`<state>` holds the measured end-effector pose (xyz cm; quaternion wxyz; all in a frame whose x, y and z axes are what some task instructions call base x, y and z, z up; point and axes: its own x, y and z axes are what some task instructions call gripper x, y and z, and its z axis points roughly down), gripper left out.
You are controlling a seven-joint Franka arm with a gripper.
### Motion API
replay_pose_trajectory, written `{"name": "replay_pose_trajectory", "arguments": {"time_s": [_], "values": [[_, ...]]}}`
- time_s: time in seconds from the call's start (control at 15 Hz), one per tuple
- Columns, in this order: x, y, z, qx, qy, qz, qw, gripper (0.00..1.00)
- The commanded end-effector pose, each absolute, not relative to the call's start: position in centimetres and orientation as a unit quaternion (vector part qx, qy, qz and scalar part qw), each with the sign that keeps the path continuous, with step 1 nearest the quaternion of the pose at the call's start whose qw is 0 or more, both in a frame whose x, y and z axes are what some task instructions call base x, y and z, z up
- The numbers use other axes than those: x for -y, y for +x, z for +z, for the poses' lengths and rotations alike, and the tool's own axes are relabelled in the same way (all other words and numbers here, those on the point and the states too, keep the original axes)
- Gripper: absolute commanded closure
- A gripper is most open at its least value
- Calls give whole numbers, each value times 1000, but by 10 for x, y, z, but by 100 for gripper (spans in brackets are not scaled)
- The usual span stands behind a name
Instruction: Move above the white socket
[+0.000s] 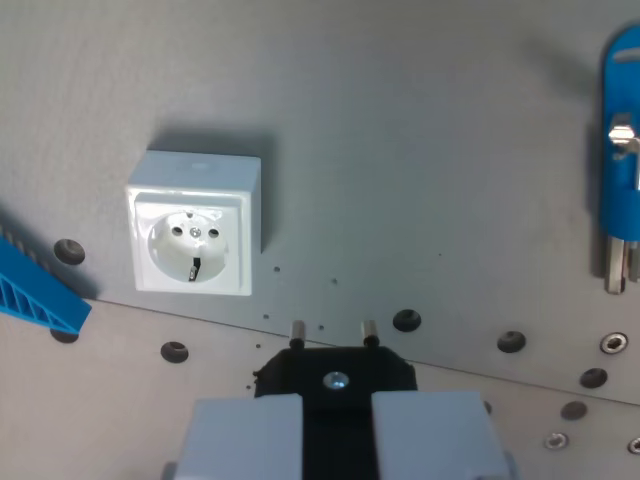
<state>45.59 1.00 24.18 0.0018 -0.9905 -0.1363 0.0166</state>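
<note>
Pincer (334, 400) clamps black plug (335, 370), pins forward; white socket (195, 225) on grey tabletop (420, 150), toward wrist view's left, empty.

You're looking at a softly lit, rather dim picture with a cool grey cast. The white socket (196, 224) throws a soft shadow up and to the wrist view's right, and its glossy face shows small glints (mild, nothing washed out). The blue part (622, 150) at the right edge is blurred, and so are the grey gripper fingers (245, 435) at the bottom.
</note>
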Motion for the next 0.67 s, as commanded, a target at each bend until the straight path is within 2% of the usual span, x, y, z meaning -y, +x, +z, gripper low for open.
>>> {"name": "replay_pose_trajectory", "arguments": {"time_s": [0.07,0.67], "values": [[-16,449,227,119,-992,-31,-2,100],[-33,429,189,113,-993,-29,0,100]]}}
